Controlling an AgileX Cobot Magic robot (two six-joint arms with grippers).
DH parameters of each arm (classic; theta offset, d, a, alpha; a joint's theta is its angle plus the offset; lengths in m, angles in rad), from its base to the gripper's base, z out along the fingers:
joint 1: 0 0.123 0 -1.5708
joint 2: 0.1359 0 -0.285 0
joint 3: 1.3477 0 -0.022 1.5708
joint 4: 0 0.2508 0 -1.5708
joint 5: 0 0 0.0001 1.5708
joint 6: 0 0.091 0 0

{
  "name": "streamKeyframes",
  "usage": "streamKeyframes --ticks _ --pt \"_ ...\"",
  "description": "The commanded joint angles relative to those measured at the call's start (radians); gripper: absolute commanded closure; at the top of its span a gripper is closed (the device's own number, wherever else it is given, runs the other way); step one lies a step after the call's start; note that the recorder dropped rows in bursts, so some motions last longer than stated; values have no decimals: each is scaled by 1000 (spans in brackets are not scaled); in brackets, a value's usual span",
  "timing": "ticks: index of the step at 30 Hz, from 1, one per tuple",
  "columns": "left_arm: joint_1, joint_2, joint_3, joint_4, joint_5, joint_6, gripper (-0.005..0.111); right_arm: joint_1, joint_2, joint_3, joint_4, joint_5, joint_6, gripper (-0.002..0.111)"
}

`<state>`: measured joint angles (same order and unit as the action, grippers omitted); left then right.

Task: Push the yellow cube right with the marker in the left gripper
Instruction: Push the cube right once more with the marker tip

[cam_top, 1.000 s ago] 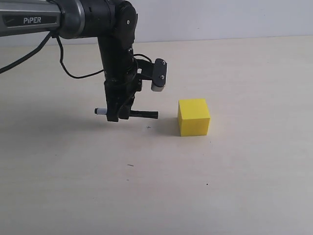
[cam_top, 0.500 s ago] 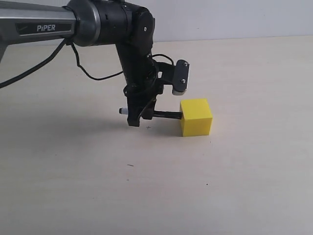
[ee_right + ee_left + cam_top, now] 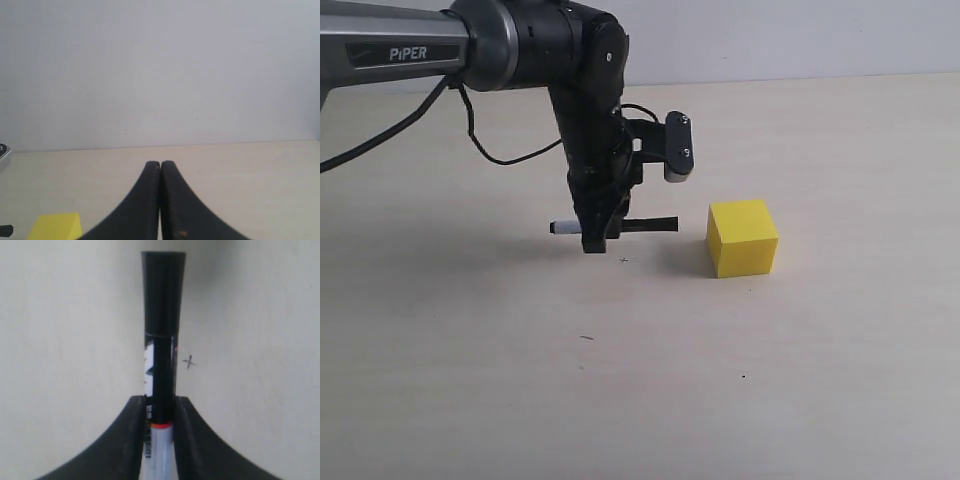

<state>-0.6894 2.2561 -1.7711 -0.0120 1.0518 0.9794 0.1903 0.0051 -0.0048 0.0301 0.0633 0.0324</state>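
My left pincer (image 3: 596, 240) hangs fingertips-down over the pale table (image 3: 840, 380), clamped on the marker (image 3: 650, 224). The marker lies level across my grip. In the exterior view its black cap points to 3 o'clock, and its white end with a black tip pokes out on the 9 o'clock side. From my left wrist I see my 2 fingers (image 3: 131, 440) pressed against the barrel, 1 on each side, where the white part with its red ring meets the black label print. The cap reaches out ahead of them. The marker is held clear of the table.

The yellow cube (image 3: 742, 238) sits flat on the table at 3 o'clock from the cap. It is near the cap but apart from it, and a strip of bare table shows between the cap's end and the cube's nearest face.

A small pencilled cross (image 3: 623, 260) marks the table at 6 o'clock from the marker, just beside my fingertips. A black block (image 3: 675, 148) juts from my wrist at 1 o'clock from the grip.

My right pincer (image 3: 160, 167) has its 2 fingers pressed together, holding nothing. Part of the yellow cube shows at the edge of its view.
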Motion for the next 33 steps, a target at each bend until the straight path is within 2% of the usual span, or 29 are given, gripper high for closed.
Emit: streamKeyframes --ticks 1,12,22,27,33 --pt "-18 7 -8 12 11 -38 107 -5 -5 5 -2 -5 -3 108" --pt "-51 101 -146 6 99 -38 107 -5 -5 5 -2 -5 -1 108" --pt "-54 112 -159 28 53 -16 107 -5 -5 5 -2 -5 -1 108" --pt "-84 129 -163 28 -12 -13 107 -5 -5 5 -2 -5 -1 108" --pt "-71 132 -183 42 46 -14 107 -5 -5 5 -2 -5 -1 108"
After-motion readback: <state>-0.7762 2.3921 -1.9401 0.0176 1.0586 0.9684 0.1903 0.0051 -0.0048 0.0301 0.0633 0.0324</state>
